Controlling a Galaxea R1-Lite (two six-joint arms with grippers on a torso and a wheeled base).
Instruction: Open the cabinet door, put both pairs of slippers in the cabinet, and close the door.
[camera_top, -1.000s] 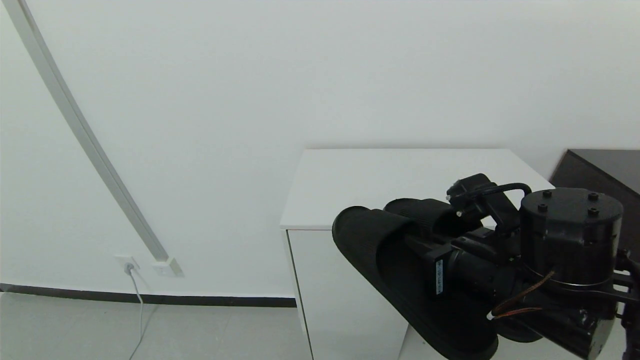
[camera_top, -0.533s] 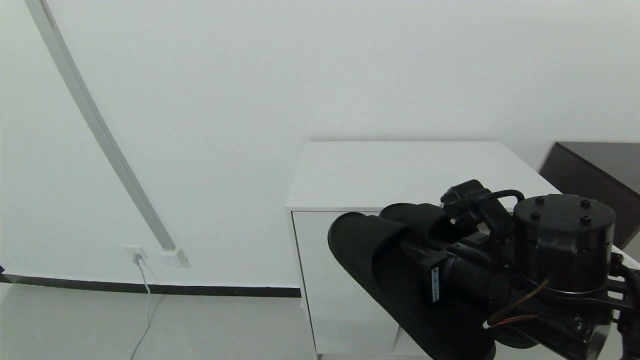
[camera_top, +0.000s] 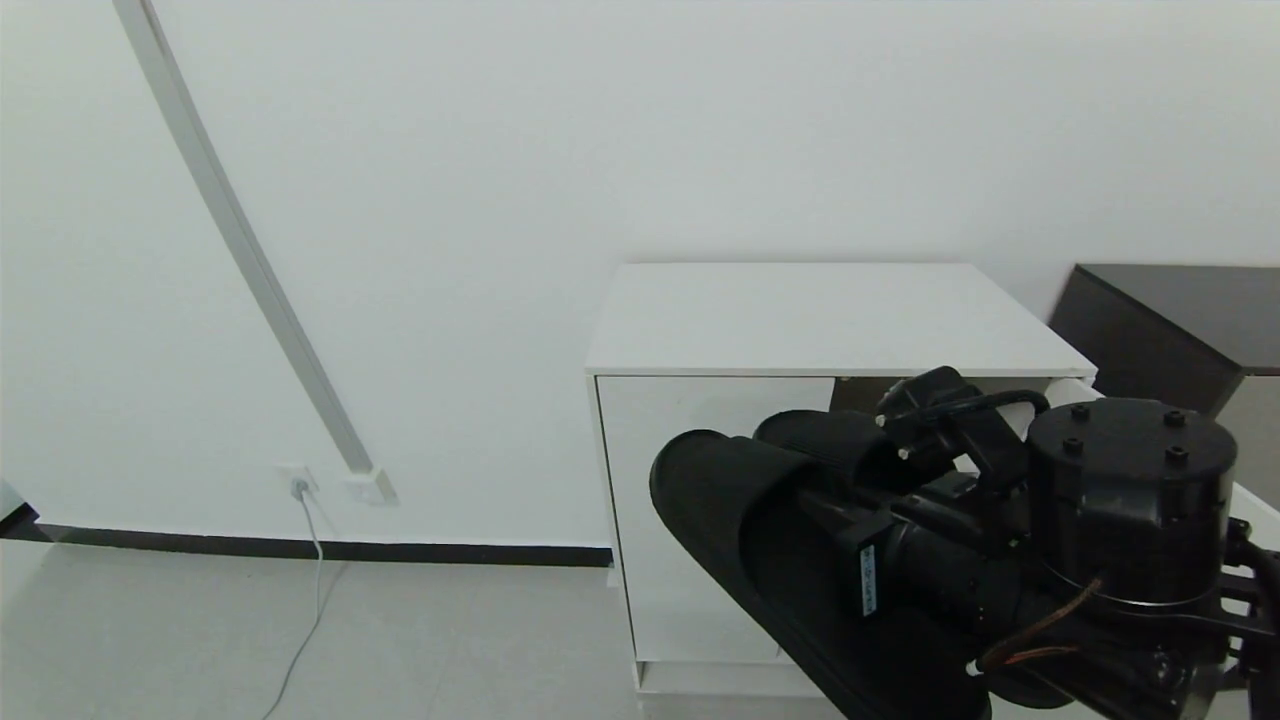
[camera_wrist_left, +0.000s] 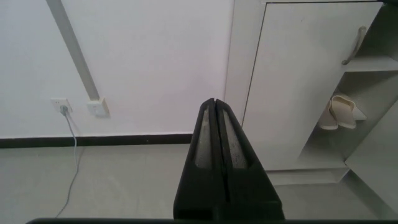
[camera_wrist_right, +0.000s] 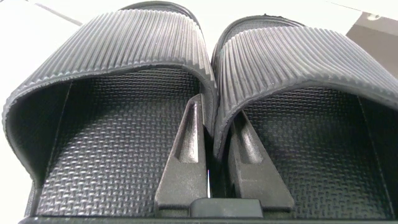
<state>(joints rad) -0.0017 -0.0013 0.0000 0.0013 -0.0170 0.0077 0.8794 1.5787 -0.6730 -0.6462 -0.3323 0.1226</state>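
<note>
Right pincer (camera_wrist_right: 213, 124) grasps black slippers (camera_top: 720, 490) by both straps; left pincer (camera_wrist_left: 215, 109) clenched, empty. Advise entering cabinet (camera_top: 800, 310) level, clear of beige slippers (camera_wrist_left: 341, 112).

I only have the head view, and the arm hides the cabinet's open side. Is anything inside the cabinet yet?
Observer: Yes. The left wrist view shows a pale pair of slippers inside the cabinet, in the open compartment below a shelf.
Operator: How is the black pair gripped?
Observer: The right pincer reaches into both black slippers and clamps their adjoining sides together.
Operator: And the other arm?
Observer: The left pincer is shut with nothing in it.
</note>
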